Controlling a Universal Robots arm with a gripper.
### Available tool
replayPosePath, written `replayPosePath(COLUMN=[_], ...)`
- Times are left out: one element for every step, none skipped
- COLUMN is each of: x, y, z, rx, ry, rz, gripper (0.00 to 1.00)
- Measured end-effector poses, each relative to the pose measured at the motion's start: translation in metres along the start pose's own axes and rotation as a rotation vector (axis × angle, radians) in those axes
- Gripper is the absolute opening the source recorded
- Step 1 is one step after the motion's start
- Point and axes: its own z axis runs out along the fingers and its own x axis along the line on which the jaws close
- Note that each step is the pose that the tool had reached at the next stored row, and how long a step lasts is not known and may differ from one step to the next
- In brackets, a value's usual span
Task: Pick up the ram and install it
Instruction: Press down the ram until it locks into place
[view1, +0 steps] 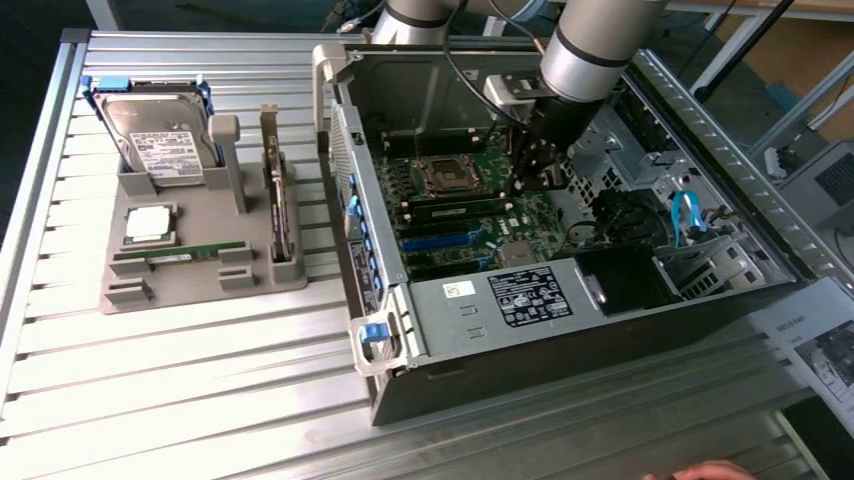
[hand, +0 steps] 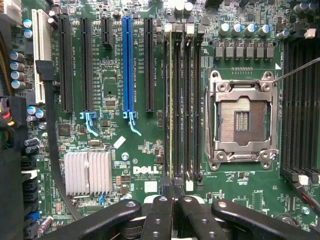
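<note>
A ram stick (hand: 172, 105) stands on edge in one of the black memory slots (hand: 196, 100) beside the empty processor socket (hand: 242, 120); I see only its thin green top edge. My gripper (hand: 172, 192) is shut, with nothing between its fingers, and its tips sit right over the near end of that stick. From outside, my gripper (view1: 538, 180) reaches down into the open computer case (view1: 587, 290) over the motherboard. Another long green ram stick (view1: 180, 252) lies in the grey holder (view1: 134, 290) on the exterior view's left.
The holder also carries a hard drive (view1: 160, 145), a square silver processor chip (view1: 147, 222) and a dark card (view1: 276, 200) standing on edge. Inside the case are blue expansion slots (hand: 128, 65), a finned heatsink (hand: 87, 172) and cables. A hand (view1: 694, 470) shows at the bottom edge.
</note>
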Motion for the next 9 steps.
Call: replayPosePath(x=[0.0,0.0,0.0001,0.0001,0.0001,0.0001,0.0,0.0001,0.0], y=[0.0,0.0,0.0,0.0,0.0,0.0,0.0,0.0,0.0], z=[0.0008,0.0014,0.0017,0.0017,0.0017,0.0017,0.0018,0.0018,0.0021], rx=[0.0,0.0001,0.0,0.0,0.0,0.0,0.0,0.0,0.0001], ry=[0.0,-0.0001,0.0001,0.0002,0.0002,0.0002,0.0,0.0,-0.0003], rz=[0.0,0.0,0.0,0.0,0.0,0.0,0.0,0.0,0.0], gripper=[0.1,0.1,0.1,0.1,0.1,0.1,0.1,0.1,0.1])
